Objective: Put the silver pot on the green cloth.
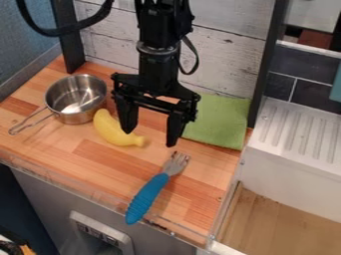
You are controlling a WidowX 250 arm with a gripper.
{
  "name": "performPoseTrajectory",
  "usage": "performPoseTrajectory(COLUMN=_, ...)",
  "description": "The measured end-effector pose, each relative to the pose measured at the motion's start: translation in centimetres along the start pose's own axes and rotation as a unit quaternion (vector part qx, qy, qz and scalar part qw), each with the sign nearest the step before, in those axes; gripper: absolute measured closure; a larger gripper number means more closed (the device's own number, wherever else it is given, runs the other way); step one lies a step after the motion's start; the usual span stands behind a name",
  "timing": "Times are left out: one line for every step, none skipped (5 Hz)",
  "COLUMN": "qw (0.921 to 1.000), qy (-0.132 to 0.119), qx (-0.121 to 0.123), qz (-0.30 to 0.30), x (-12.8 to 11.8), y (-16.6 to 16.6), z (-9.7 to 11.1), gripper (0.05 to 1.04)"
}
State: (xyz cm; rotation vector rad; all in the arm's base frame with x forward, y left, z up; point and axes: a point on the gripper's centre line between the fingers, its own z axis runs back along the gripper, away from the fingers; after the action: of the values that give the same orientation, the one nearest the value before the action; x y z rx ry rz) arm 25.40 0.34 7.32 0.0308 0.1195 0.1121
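Hanging open and empty, the gripper (150, 138) has the silver pot (77, 101) toward the view's left, handle (15, 131) pointing toward the front left.

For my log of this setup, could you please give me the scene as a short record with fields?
pot: silver, at the left of the counter, upright, handle toward the front left
banana: yellow, beside the pot
fork: blue handle, near the front edge, prongs pointing away
cloth: green, flat, right of the claw
claw: open, above the counter
task state: pot not yet on cloth
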Motion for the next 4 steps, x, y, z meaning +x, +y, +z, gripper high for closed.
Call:
performPoseTrajectory(qw=0.9999, qy=0.012, qx=0.002, qz=-0.003, x=-0.1, y=0.0, z=-0.6, gripper=0.083)
performPoseTrajectory(qw=0.9997, qy=0.017, qx=0.016, qz=0.011, x=-0.2, y=2.4, z=-0.6, gripper=0.083)
performPoseTrajectory(qw=0.9998, qy=0.013, qx=-0.004, qz=0.013, x=0.5, y=5.6, z=-0.1, gripper=0.083)
performPoseTrajectory(qw=0.9993, qy=-0.015, qx=-0.015, qz=0.030, x=0.9, y=8.7, z=-0.4, gripper=0.084)
